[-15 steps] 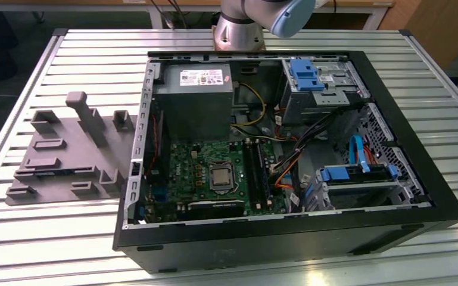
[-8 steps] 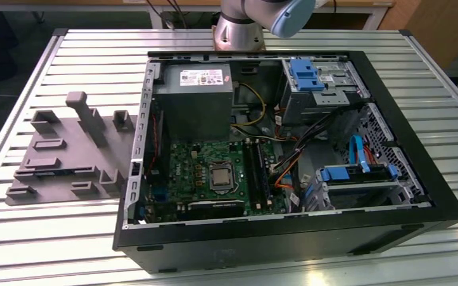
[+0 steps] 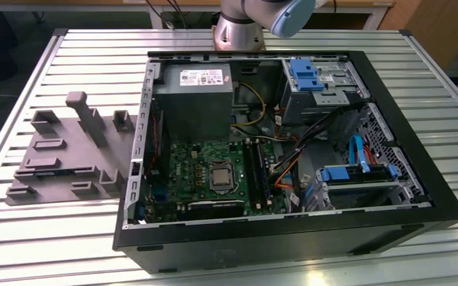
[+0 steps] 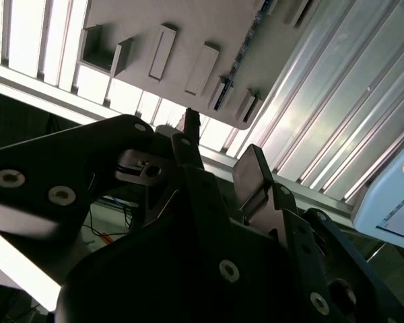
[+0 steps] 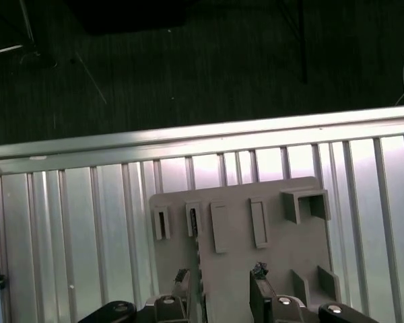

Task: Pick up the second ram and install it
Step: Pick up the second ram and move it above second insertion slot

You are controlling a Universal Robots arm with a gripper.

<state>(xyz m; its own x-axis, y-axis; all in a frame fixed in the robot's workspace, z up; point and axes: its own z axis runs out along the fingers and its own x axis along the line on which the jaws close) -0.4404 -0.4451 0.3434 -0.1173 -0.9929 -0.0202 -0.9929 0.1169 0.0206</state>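
Observation:
The second ram (image 5: pixel 193 225) is a thin dark stick standing on edge in a slot of the grey fixture (image 5: pixel 269 269). In the second wrist view the ram (image 4: pixel 246 44) shows as a dark strip with small blue marks. In the exterior view a dark bluish strip that may be the ram (image 3: pixel 50 173) sits on the fixture (image 3: pixel 69 155), at the view's left beside the open computer case (image 3: pixel 292 238). My gripper (image 5: pixel 221 286) hangs to the left of the fixture in the exterior view, open, with nothing between its fingertips (image 5: pixel 182 277). The gripper (image 4: pixel 219 145) also shows in the second wrist view.
The case lies open on a slatted metal table (image 3: pixel 78 238). Inside it, long black sockets (image 3: pixel 257 173) run beside the processor on the motherboard (image 3: pixel 189 167), with cables and blue drive brackets at the exterior view's right. Raised grey blocks (image 3: pixel 86 116) stand on the fixture. The arm's base (image 3: pixel 240 33) is behind the case.

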